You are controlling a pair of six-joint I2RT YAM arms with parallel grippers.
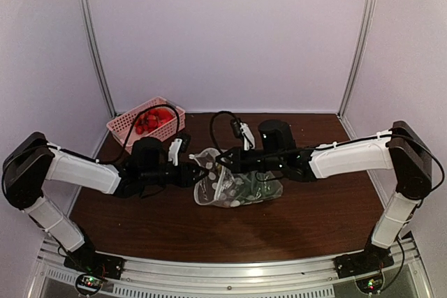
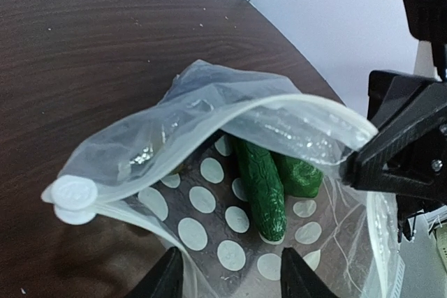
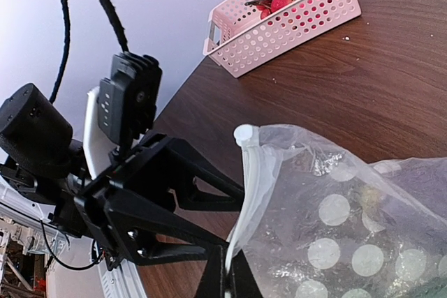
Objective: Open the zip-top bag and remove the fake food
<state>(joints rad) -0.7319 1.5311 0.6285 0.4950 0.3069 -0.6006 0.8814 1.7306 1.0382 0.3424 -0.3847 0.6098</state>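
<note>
The zip-top bag (image 1: 237,185) lies mid-table, clear with white dots. Its mouth gapes in the left wrist view (image 2: 209,113), with two green fake food pieces (image 2: 260,186) inside. My right gripper (image 1: 225,160) is shut on the bag's upper zip edge (image 3: 250,172), its fingers (image 3: 229,277) pinching the strip and holding it up. It shows in the left wrist view (image 2: 349,169) clamped on that lip. My left gripper (image 1: 194,174) is open at the bag's mouth, its jaws (image 2: 230,280) standing apart either side of the lower sheet. It also shows in the right wrist view (image 3: 232,220).
A pink lattice basket (image 1: 122,129) stands at the back left with a bunch of red balls (image 1: 150,120) in it; it also shows in the right wrist view (image 3: 293,26). White walls and metal posts enclose the brown table.
</note>
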